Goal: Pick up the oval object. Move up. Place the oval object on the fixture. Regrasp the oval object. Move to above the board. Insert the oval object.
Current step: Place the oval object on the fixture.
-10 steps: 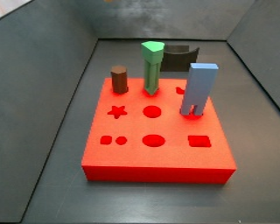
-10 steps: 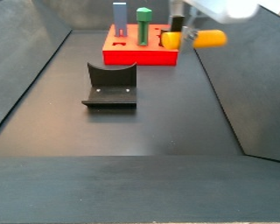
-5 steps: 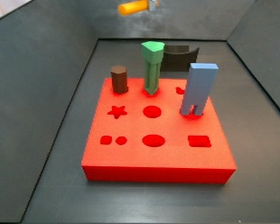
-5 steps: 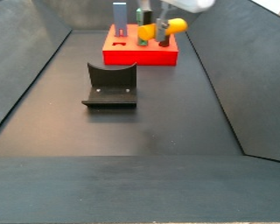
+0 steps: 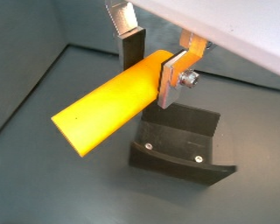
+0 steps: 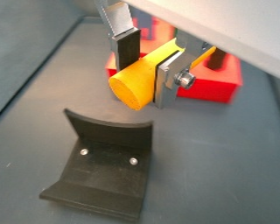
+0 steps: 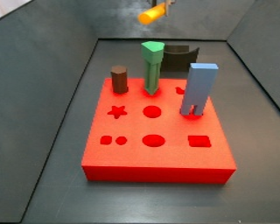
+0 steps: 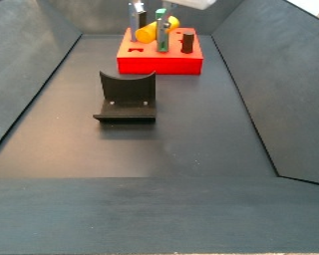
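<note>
The oval object (image 5: 108,109), a smooth yellow-orange peg, lies crosswise between the fingers of my gripper (image 5: 150,68), which is shut on it near its middle. It shows the same way in the other wrist view, oval object (image 6: 140,80) in the gripper (image 6: 149,66). The dark fixture (image 5: 178,150) sits on the floor below the peg, and the red board (image 6: 215,86) lies beyond it. In a side view the oval object (image 7: 152,13) hangs high up, beyond the far end of the board (image 7: 166,153). In the other side view the oval object (image 8: 157,31) hangs high in front of the board (image 8: 159,64), near the fixture (image 8: 127,98).
A green peg (image 7: 152,66), a brown cylinder (image 7: 119,80) and a blue block (image 7: 199,88) stand upright in the board. Star, round, square and oval holes lie open nearer its front. Dark sloping walls close in the floor on both sides.
The gripper has carried the oval object sideways through the air, to near the fixture, beyond the board's far end. The board, pegs and fixture have not moved.
</note>
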